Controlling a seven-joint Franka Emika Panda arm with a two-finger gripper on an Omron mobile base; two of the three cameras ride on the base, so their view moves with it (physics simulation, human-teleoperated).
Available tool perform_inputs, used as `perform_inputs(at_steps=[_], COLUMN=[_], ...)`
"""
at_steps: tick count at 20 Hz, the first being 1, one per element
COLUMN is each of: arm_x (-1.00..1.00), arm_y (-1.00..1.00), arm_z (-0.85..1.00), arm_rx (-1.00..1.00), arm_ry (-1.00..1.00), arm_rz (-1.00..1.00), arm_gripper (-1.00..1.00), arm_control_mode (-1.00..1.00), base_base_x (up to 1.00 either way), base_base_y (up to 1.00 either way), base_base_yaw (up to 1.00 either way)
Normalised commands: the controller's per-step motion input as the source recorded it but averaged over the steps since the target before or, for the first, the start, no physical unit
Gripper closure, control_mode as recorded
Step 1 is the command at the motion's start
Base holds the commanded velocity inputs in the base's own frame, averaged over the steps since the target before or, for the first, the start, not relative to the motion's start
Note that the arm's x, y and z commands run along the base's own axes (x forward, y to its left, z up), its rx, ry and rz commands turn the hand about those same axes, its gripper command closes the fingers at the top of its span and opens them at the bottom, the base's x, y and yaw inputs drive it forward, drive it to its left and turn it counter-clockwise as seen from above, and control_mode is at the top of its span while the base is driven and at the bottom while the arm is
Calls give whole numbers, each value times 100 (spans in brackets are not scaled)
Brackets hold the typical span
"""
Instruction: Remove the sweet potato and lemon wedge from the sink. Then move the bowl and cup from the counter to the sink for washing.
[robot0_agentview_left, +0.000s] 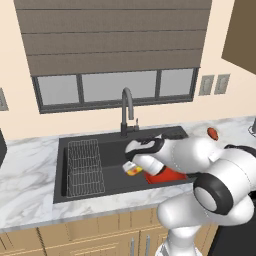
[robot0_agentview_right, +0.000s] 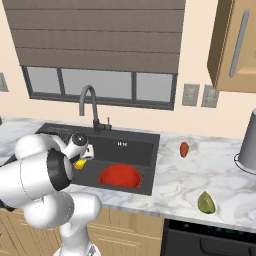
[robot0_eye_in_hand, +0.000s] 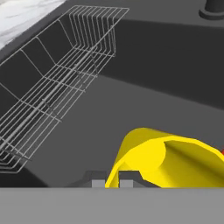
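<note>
Left base view: the gripper (robot0_agentview_left: 131, 167) hangs low over the sink (robot0_agentview_left: 80, 145), with the cup (robot0_agentview_left: 133, 171) at its tip, beside the bowl (robot0_agentview_left: 167, 175). Right base view: the sweet potato (robot0_agentview_right: 184, 149) and lemon wedge (robot0_agentview_right: 206, 202) lie on the table (robot0_agentview_right: 200, 175). Hand view: the jaws pinch the cup's rim; the cup lies tilted, mouth toward the camera, the basin floor just beyond.

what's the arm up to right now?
The claw is shut on the yellow cup and holds it over the sink, beside the wire rack. The red bowl already sits in the basin. The sweet potato and lemon wedge lie out on the counter.
</note>
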Motion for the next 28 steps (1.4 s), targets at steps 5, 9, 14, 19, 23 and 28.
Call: perform_inputs(at_steps=[5, 9, 14, 19, 23, 28], arm_x=[10, 12, 11, 3, 5, 11], arm_y=[6, 3, 3, 6, 6, 5], arm_z=[-11, -8, -8, -12, -10, -7], arm_rx=[-8, -8, -9, -9, -7, -5], arm_ry=[0, 0, 0, 6, 10, 9], arm_rz=[0, 0, 0, 0, 0, 0], arm_gripper=[100, 100, 100, 100, 100, 100], arm_control_mode=[-100, -100, -100, -100, -100, -100], base_base_x=[0, 0, 0, 0, 0, 0], base_base_y=[0, 0, 0, 0, 0, 0], base_base_yaw=[0, 0, 0, 0, 0, 0])
